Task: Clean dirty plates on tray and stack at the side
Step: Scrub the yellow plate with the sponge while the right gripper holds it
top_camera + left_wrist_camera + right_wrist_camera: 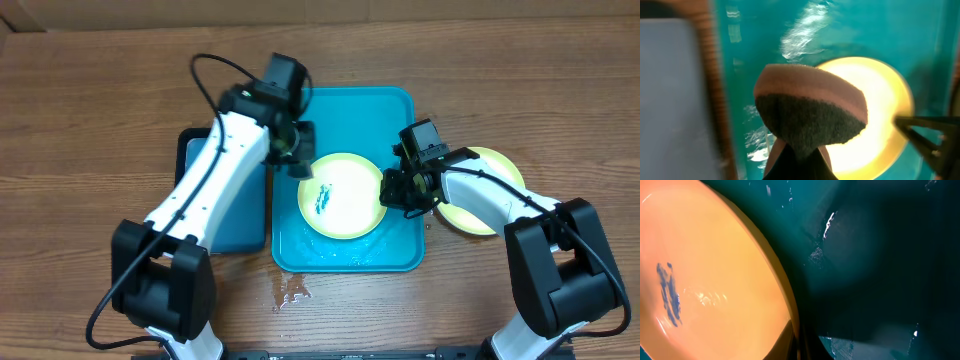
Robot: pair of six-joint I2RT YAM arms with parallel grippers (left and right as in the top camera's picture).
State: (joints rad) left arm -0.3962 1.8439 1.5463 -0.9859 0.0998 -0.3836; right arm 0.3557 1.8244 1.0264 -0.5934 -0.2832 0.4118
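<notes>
A pale yellow-green plate [341,196] with a teal smear lies in the teal tray [360,104]. My right gripper [404,190] is shut on the plate's right rim. In the right wrist view the rim [785,305] runs between the fingers [799,342] and the smear [667,292] shows on the plate. My left gripper [290,146] is shut on a sponge [810,107], pink on top and dark grey below, and holds it above the plate's upper left edge [880,110]. Another plate [493,168] lies on the table right of the tray.
A smaller dark-rimmed blue tray [228,205] lies left of the teal tray, under my left arm. Water wets the teal tray floor [330,250] and spots the table [290,290] in front of it. My right fingers show in the left wrist view [932,137].
</notes>
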